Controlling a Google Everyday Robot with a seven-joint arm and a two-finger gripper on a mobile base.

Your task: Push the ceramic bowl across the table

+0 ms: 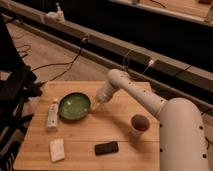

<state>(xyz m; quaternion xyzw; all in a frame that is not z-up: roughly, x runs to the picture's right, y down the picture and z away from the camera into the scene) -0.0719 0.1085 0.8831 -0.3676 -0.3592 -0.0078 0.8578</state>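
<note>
**One bowl, one push under way**

One ceramic bowl [75, 106] sits on the left half of the table [120, 135], about midway between the near and far edges. We see the gripper [95, 106] down at the bowl's right rim, touching it or just beside it; we cannot tell which, nor whether it has hold of anything. The arm reaches in from the right, over the far side of the table.

We judge the step in hand to be the push itself, leftward. To do it well we would keep the contact low on the bowl's wall and in line with its centre, so that it slides and does not spin away or tip. The glossy glaze may let the tip slip along the rim, so a slow, steady travel seems wise. Just left of the bowl lies a white bottle [52, 115], very close to its rim; pushing straight on would likely carry the two together, so the line of travel deserves care.

Counting the rest: one white bottle, one pale sponge [57, 149] near the near-left corner, one dark phone-like slab [106, 148] at the near edge, and one clear cup [139, 125] of reddish liquid to the right.
</note>
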